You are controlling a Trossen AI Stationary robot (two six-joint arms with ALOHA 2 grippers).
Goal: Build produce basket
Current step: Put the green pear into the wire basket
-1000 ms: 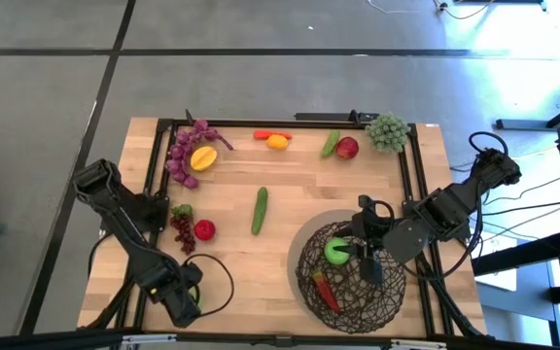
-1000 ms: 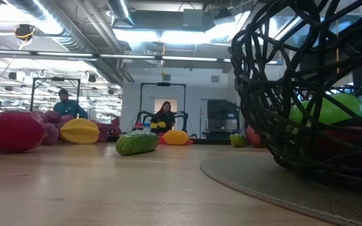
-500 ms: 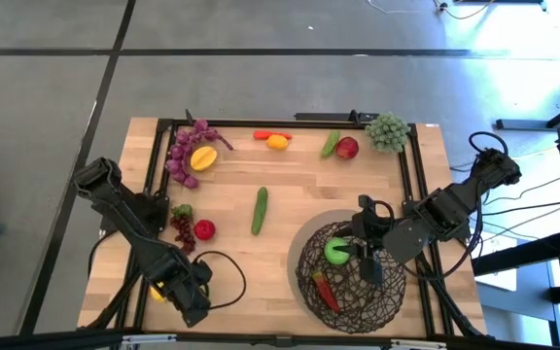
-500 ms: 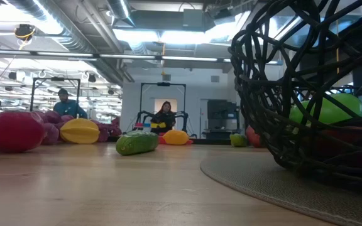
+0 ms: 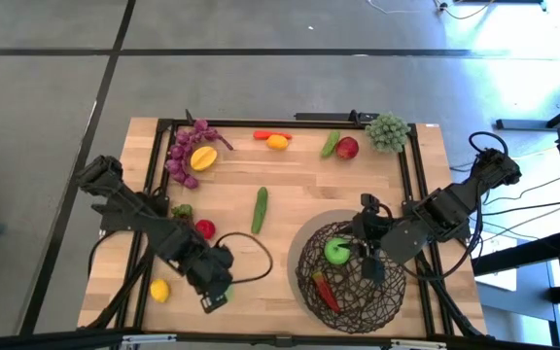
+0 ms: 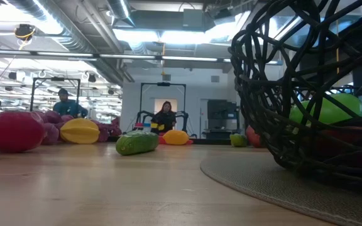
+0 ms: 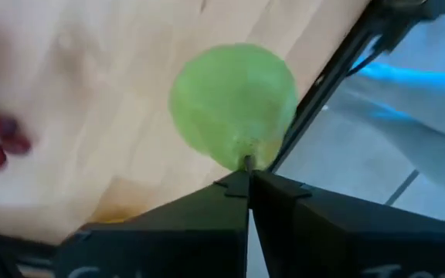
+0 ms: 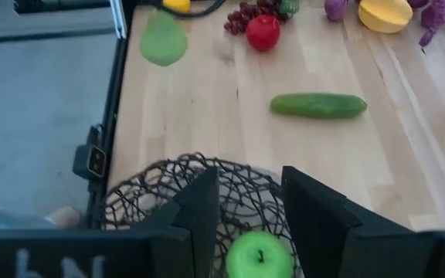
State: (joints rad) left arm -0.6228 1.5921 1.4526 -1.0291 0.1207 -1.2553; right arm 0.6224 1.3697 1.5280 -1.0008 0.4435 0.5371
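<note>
My left gripper (image 5: 220, 292) hangs over the near middle of the table, shut on a round green fruit (image 7: 232, 104), which also shows in the right wrist view as the same green fruit (image 8: 163, 40). The dark woven basket (image 5: 350, 282) stands at the near right on a grey mat. A green apple (image 5: 336, 251) and a red chili (image 5: 325, 290) lie inside it. Above the basket's far side my right gripper (image 5: 372, 264) is open with nothing between its fingers (image 8: 199, 208). A cucumber (image 5: 260, 210) lies mid-table. My left gripper pinches the fruit's thin dark stem (image 7: 247, 161) between its two fingertips. The fingers come from above, slanting down. The fruit hangs below the fingertips, lifted clear of the table.
A yellow lemon (image 5: 159, 290) lies at the near left. A red apple (image 5: 204, 229) and red grapes (image 5: 181, 233) sit left of centre. Purple grapes (image 5: 185, 156), a yellow fruit (image 5: 203, 157), a red apple (image 5: 347, 148) and green grapes (image 5: 387, 131) line the far edge. A black frame (image 5: 411, 185) borders the table.
My left gripper has risen and gone from the near left corner toward the table's right, toward the basket, rolling as it went and carrying the green fruit clear of the table. The yellow lemon it had hidden now shows on the table.
</note>
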